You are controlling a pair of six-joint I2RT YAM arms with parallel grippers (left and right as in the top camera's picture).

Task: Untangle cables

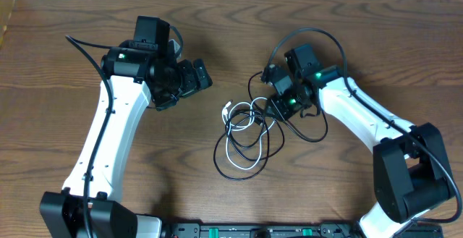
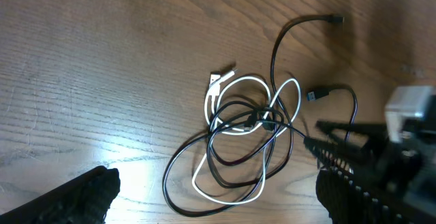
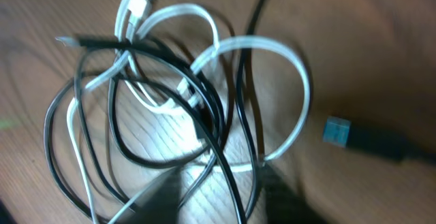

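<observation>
Three thin cables lie tangled in the middle of the table point(image 1: 242, 133). The white cable point(image 1: 228, 150) loops through two black cables point(image 1: 217, 160), and its plugs lie at the heap's upper left point(image 2: 216, 81). One black cable ends in a blue USB plug point(image 3: 337, 130), the other in a small black plug point(image 2: 336, 20). My right gripper point(image 1: 278, 104) is closing low at the heap's right edge, and its blurred fingers point(image 3: 225, 197) straddle black strands. My left gripper point(image 1: 194, 79) is wide open point(image 2: 218, 197) and empty, up and left of the heap.
Thicker black arm wires point(image 1: 311, 32) arc above the right wrist and beside the left arm point(image 1: 87, 50). The wooden table point(image 1: 58, 122) runs to its back edge at the top of the overhead view. The arm bases stand at the front corners.
</observation>
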